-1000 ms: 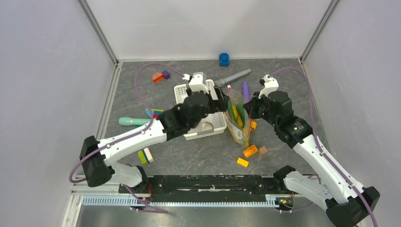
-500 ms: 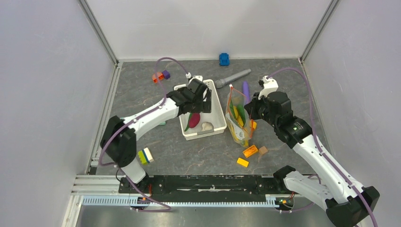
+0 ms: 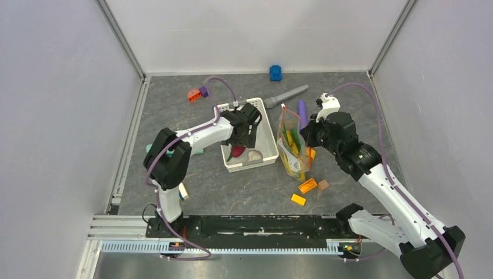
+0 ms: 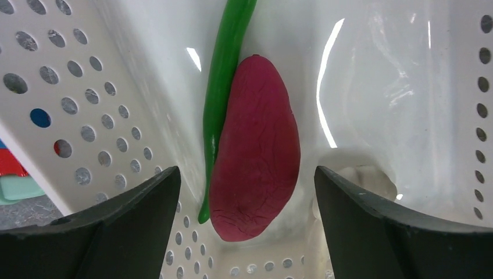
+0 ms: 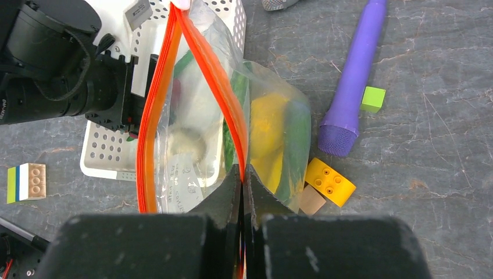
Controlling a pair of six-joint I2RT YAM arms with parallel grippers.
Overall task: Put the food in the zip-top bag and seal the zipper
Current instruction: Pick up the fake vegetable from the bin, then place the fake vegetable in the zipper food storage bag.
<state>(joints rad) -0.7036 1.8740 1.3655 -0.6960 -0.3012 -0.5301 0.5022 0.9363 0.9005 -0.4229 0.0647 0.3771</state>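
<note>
Right end effector [image 5: 241, 185], clamped on the zipper [image 5: 214, 75], props the zip-top bag [image 5: 192, 145] agape beside the right edge of the basket [image 3: 270, 131]; left end effector [image 4: 245, 177], spread wide and empty, straddles the sweet potato [image 4: 256, 145] for pickup.

No text can be read with certainty. Faint characters are seen low on the bag [image 5: 185, 174], but they are too blurred to be made out. A small grey label [image 5: 138, 11] is fixed to a white part at the top edge of the right wrist view; its print is too small to be read. White lettering is printed on the black motor housing [image 5: 46, 93], cut off by the left edge of that view and illegible.
</note>
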